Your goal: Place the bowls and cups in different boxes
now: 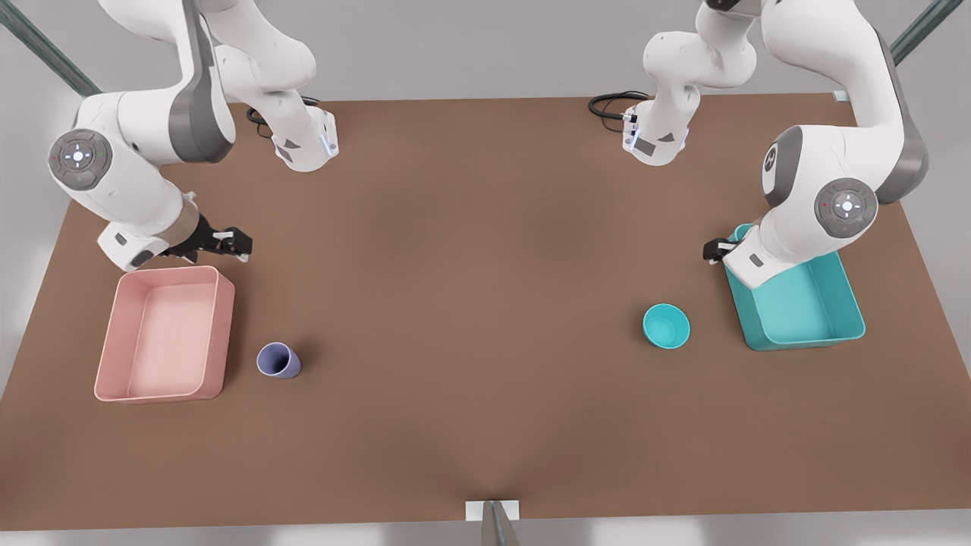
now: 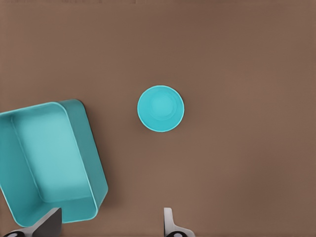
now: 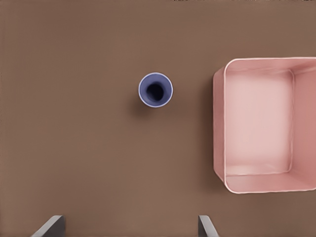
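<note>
Nearest to the front camera stands the small lavender-purple tapered cup (image 1: 278, 359), upright on the brown table (image 1: 470, 303), just beside the pale pink rectangular box (image 1: 121, 334). Above the box's far edge hovers the right end effector (image 1: 231, 241), fingers apart. Well apart, the small round turquoise bowl (image 1: 666, 325) sits near the teal rectangular box (image 1: 815, 315) (both boxes hold nothing). Over that box's far corner, the left end effector (image 1: 717, 250) is also spread open.
</note>
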Controlling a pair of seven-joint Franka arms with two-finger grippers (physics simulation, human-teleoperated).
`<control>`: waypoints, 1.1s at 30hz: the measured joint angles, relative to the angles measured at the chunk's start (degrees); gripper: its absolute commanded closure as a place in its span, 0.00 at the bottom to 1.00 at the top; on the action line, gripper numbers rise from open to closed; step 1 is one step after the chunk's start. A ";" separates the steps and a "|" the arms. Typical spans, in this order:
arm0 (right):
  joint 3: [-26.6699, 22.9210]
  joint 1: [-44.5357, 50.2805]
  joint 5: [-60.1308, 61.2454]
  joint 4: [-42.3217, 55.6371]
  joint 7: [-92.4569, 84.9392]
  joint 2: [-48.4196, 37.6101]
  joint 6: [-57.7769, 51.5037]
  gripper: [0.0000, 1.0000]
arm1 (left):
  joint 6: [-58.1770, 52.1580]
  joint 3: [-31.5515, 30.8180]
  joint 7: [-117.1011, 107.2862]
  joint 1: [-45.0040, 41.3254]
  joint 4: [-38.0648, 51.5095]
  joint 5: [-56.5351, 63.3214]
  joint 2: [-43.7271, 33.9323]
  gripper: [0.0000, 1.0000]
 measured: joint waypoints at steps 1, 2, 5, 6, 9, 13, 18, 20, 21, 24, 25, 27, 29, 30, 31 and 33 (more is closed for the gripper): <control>-0.02 0.32 0.01 -0.04 0.03 0.01 0.13 0.00 | 0.04 0.00 0.14 0.00 0.00 0.00 0.00 0.00; -0.04 0.65 0.01 -0.04 0.05 0.14 0.24 0.00 | 0.07 0.00 0.27 0.00 0.00 0.00 0.00 0.00; -0.11 0.01 0.04 6.02 -0.25 9.31 0.65 0.00 | 1.43 0.26 0.51 -0.05 0.27 -1.64 4.22 0.00; -0.17 -3.62 0.08 10.25 -0.58 14.98 0.79 0.00 | 2.80 0.28 0.50 0.36 1.44 -3.13 9.17 0.00; -0.44 -12.86 0.72 17.30 -1.70 26.95 1.85 0.00 | 10.02 0.15 0.90 3.07 5.63 -8.12 23.56 0.00; -0.28 -13.45 1.17 17.95 -2.88 33.32 6.51 0.00 | 21.13 0.71 3.33 6.44 -0.04 -11.88 27.45 0.00; 0.04 -11.00 1.34 12.38 -3.89 34.33 12.93 0.00 | 28.37 1.82 6.47 6.10 -6.91 -13.32 26.33 0.00; 0.08 -10.30 1.46 9.84 -4.20 34.53 15.88 0.00 | 29.92 1.85 7.53 5.90 -7.34 -13.53 27.18 0.00; 0.09 -10.05 1.53 8.81 -4.34 34.57 17.28 0.00 | 30.52 1.83 8.01 5.85 -7.45 -13.61 27.53 0.07; 0.10 -9.68 1.84 6.19 -4.67 34.39 20.78 0.00 | 31.82 1.70 9.28 5.81 -7.69 -16.01 28.26 0.55; 0.11 -9.56 1.92 5.17 -4.76 34.17 21.90 0.00 | 32.02 1.69 9.67 5.81 -7.71 -17.22 28.62 0.57; 0.10 -8.98 2.02 4.34 -4.83 33.95 23.83 0.00 | 32.10 1.68 10.37 5.86 -7.73 -19.96 29.16 0.61; 0.14 -8.33 2.10 3.60 -4.74 33.87 25.60 0.00 | 32.00 1.68 11.12 5.95 -7.57 -22.10 29.50 0.77; 0.16 -8.11 2.12 3.06 -4.68 33.91 26.51 0.00 | 31.97 1.68 11.44 5.97 -7.45 -22.65 29.56 0.79; 0.18 -7.97 2.14 2.54 -4.62 33.97 27.33 0.00 | 31.92 1.68 11.74 5.98 -7.36 -23.06 29.53 0.79; 0.18 -7.90 2.16 1.16 -4.50 34.03 28.87 0.00 | 31.03 1.86 12.27 5.87 -6.88 -23.54 28.51 0.79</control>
